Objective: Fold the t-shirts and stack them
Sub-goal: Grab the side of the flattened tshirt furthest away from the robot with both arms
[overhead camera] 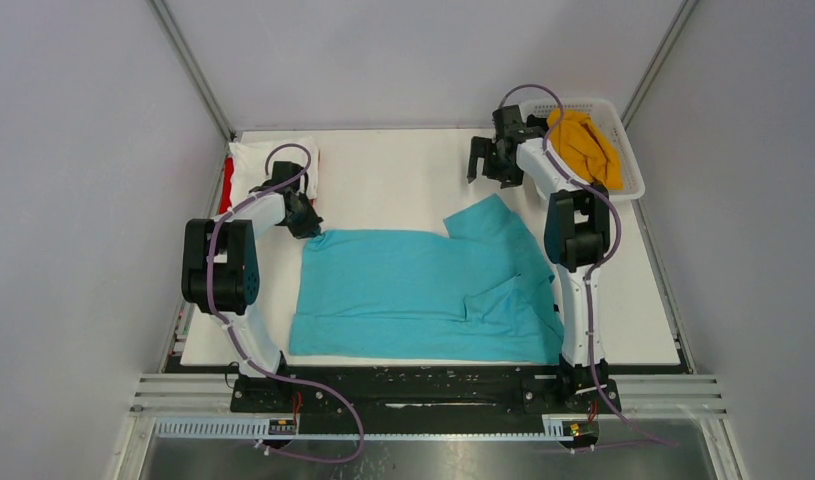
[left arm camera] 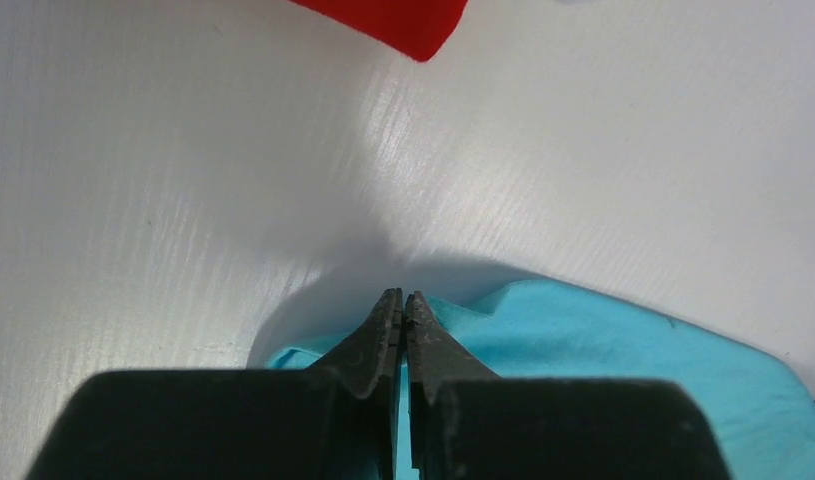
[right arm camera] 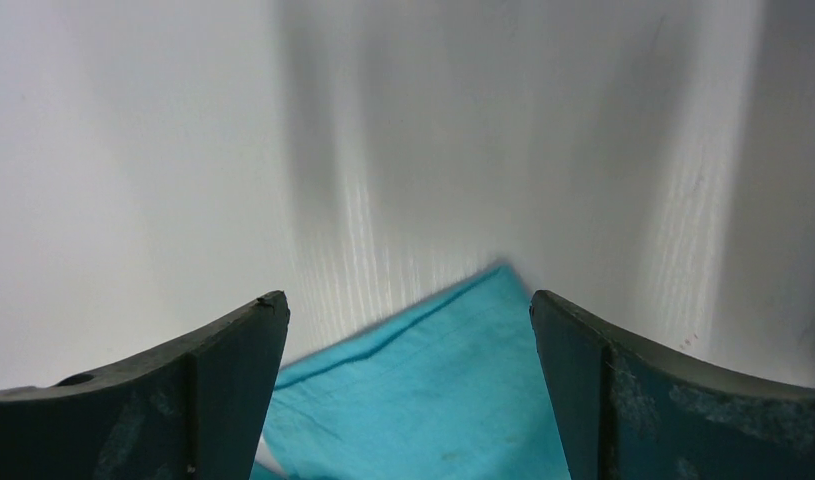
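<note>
The teal shirt (overhead camera: 413, 290) lies partly folded across the middle of the table (overhead camera: 403, 170), filling the centre of the overhead frame, with one sleeve poking up toward the upper right. The left gripper (overhead camera: 305, 218) sits at the shirt's upper-left corner with its jaws pressed together. From its own camera a sliver of teal shows between the fingers (left arm camera: 383, 340), so I'd say it has that corner pinched (thin cloth, so hard to be sure), probably to pin or lift that edge for a fold. The right gripper (overhead camera: 490, 170) hangs above bare table just beyond the raised sleeve, jaws spread wide and holding nothing. In its wrist view the sleeve tip lies between and below the fingers, which looks like lining up for a grab. At the upper right of the frame a white basket (overhead camera: 633, 170) holds a crumpled mustard shirt (overhead camera: 583, 145); whether anything lies under it I cannot tell. At the upper left a folded white shirt (overhead camera: 253, 160) rests on the table with a red shirt (overhead camera: 226, 185) showing along its left edge, which I take for the start of the stack.
</note>
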`<state>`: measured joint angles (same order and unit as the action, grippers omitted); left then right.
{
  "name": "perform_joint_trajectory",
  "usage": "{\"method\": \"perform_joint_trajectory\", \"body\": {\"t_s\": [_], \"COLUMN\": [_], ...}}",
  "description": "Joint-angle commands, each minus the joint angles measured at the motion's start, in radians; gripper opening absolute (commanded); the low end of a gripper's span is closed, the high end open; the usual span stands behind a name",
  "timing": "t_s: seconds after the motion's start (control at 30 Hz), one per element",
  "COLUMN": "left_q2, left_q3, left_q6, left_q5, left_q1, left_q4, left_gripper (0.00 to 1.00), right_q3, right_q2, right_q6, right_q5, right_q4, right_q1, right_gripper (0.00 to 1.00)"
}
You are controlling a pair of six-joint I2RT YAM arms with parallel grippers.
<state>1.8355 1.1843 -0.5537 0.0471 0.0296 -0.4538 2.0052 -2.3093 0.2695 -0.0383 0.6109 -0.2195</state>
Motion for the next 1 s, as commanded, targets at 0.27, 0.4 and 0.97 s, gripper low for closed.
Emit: {"method": "perform_joint_trajectory", "body": {"t_s": [0.27, 0.4, 0.97], "left_q2": [-0.061, -0.066, -0.101], "left_q3": [-0.014, -0.018, -0.016], "left_q6": [0.009, 0.006, 0.005], "left_q5": [0.028, 0.03, 0.024], "left_q1": [0.003, 0.003, 0.003], "left_q4": [0.032, 0.031, 0.021], "left_gripper": [0.0, 0.0, 0.0], "right_q3": [0.107, -0.037, -0.109], "right_q2": [-0.124, -0.041, 0.038], "right_q6": [0.049, 0.027, -0.01], "right_q5": [-0.095, -0.093, 0.003], "right_q4": [0.192, 0.12, 0.075], "right_q1": [-0.004, -0.013, -0.03], "right_gripper": [0.98, 0.92, 0.04]}}
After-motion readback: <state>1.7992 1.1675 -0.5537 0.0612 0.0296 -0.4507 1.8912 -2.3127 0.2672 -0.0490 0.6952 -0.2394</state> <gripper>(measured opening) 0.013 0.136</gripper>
